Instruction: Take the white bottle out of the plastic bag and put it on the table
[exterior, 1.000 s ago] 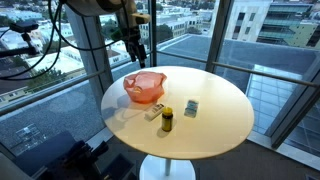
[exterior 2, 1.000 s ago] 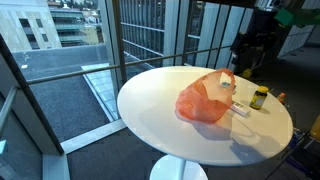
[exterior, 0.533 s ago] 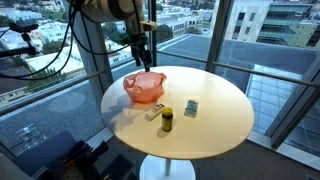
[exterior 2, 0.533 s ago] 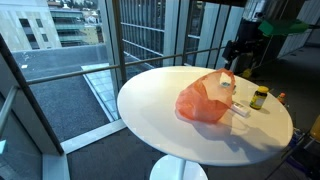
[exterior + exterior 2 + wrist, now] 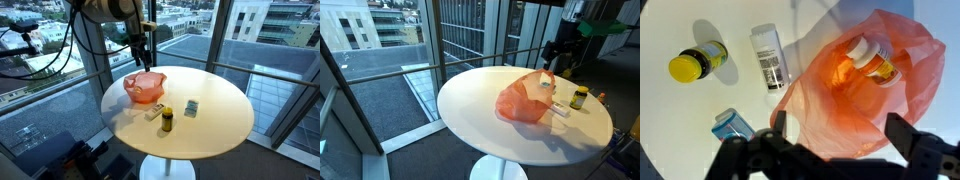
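In the wrist view, far to the left, a small bottle with a yellow lid (image 5: 698, 62) stands on the round white table (image 5: 670, 130). Next to it lies a white tube-shaped bottle with a printed label (image 5: 768, 57). It is outside the bag, just beside the bag's edge. Below these two is a little blue box (image 5: 735, 124).

Then comes the see-through orange plastic bag (image 5: 840, 95), and its mouth seems to be open toward the camera. Inside it, toward the right, lies the white bottle with a white cap and an orange label (image 5: 872, 55). It is the only bottle in the bag, so I think it is the one to take out.

The black claw (image 5: 840, 128) hangs above the bag. Its two fingers (image 5: 905, 135) are spread wide and hold nothing. In both exterior views it is well above the bag.

To do this step well, the claw should first slide over until the bottle in the bag sits between the fingers. The wrist should turn so the fingers close across the bottle's thin side, not along its length. Then it should go down slowly through the open mouth.

The bag is thin and floppy. If the fingers pinch the plastic too, the whole bag may come up with the bottle. It looks safer to grab the body than the cap, and to stay away from the bottle lying outside.
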### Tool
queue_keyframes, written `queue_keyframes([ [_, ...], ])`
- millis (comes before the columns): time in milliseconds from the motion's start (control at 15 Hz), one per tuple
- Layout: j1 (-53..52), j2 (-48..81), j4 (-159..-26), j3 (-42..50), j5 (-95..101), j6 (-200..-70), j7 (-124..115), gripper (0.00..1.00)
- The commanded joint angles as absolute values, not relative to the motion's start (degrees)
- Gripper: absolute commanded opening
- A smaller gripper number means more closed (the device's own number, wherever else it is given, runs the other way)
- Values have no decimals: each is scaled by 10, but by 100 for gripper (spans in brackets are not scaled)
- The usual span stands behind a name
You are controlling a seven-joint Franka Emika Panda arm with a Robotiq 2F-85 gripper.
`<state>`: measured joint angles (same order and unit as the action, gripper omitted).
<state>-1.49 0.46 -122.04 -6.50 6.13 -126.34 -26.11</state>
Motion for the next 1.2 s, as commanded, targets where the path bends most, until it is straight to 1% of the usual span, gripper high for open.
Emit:
queue_keyframes([
  [0,-25,22,-1204,-53,65,-1278,-244,100],
  [467,-31,89,-1171,-45,58,-1319,-215,100],
  [800,-40,169,-1114,-45,49,-1335,-172,100],
  [1133,-54,233,-1054,-47,37,-1323,-143,100],
])
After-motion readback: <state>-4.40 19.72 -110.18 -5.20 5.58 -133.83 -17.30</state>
